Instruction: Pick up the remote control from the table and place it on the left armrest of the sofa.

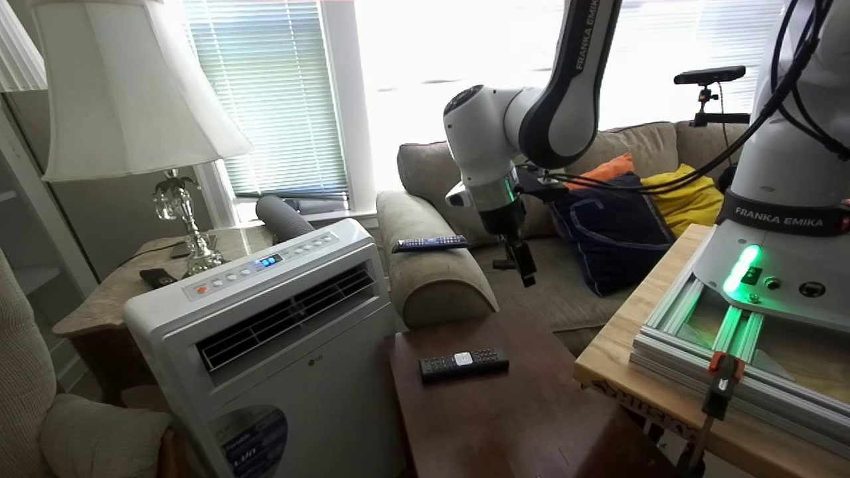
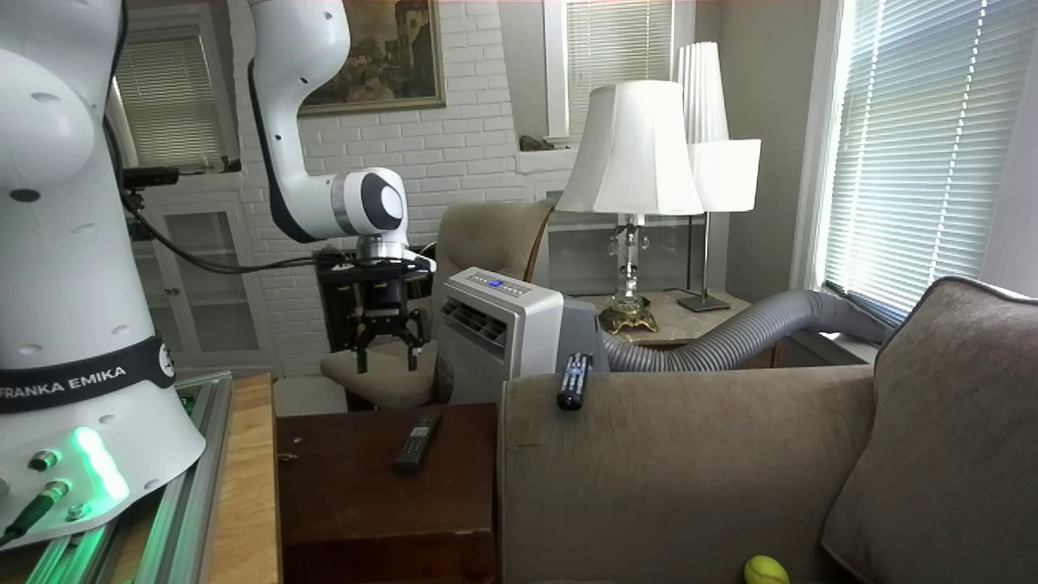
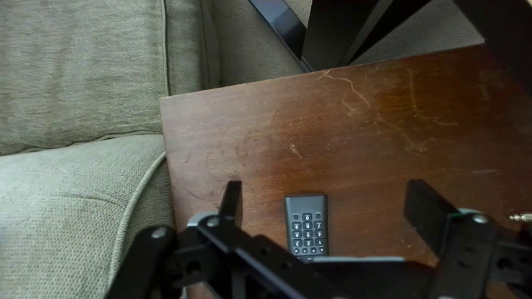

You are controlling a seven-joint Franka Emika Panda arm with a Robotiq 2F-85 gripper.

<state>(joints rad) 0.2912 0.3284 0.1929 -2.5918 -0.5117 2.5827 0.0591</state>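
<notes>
the black remote control (image 3: 307, 224) lies on the table (image 3: 266, 133), showing between the parted, empty jaws in the wrist view, though well below them. to grasp it well, centre over its slim width, descend straight and close squarely before lifting; the left armrest (image 1: 446, 302) bears another remote (image 1: 430, 244), so aim beside that when placing.

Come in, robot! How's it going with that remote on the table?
End effector open, empty. Remote control on table, ungripped. Possibly in the way: another remote on the sofa armrest.
</notes>
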